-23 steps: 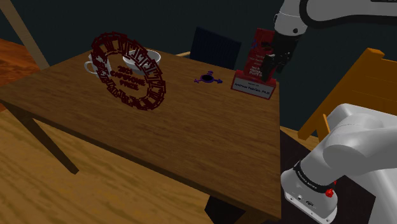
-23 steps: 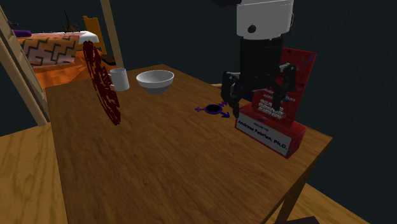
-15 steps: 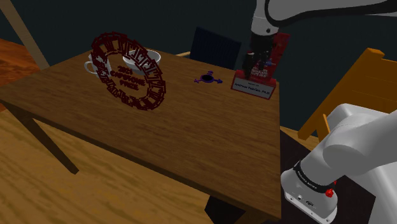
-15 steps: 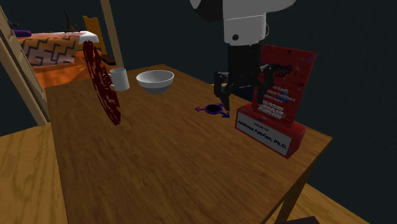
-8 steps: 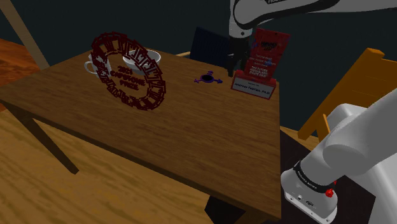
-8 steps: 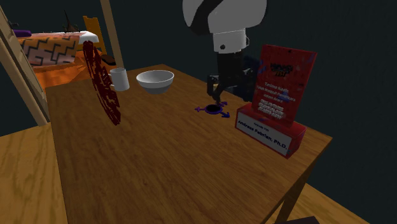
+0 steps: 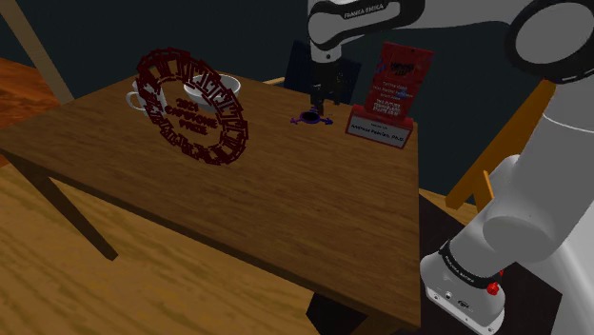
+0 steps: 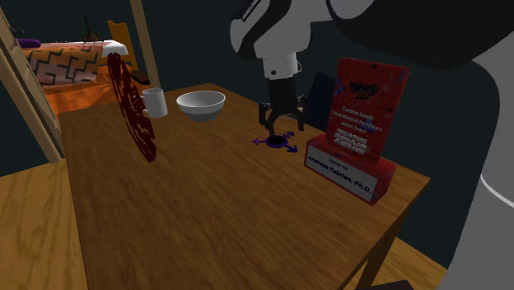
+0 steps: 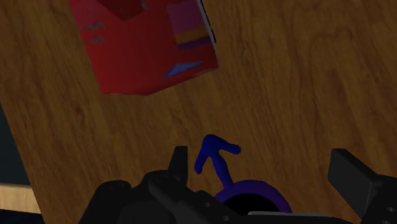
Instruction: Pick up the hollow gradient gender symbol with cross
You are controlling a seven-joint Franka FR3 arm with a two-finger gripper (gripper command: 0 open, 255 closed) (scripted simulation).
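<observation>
Swinging off the red plaque [image 8: 360, 123], the gripper [image 8: 282, 130] has come down and now sits right over the gender symbol [image 8: 279, 142]. Fingers [image 9: 179, 160] are spread wide with nothing between them but air. The symbol lies flat on the table [image 7: 286, 209]: a deep blue-purple hollow ring with an arrow stem and small crossed arms. It's close to the table's far edge in the shoulder view, with the plaque just beside it on that view's right. Bare wood runs from it to the dark red ring [image 7: 190, 105], bowl [image 8: 200, 105] and cup [image 8: 154, 102].
</observation>
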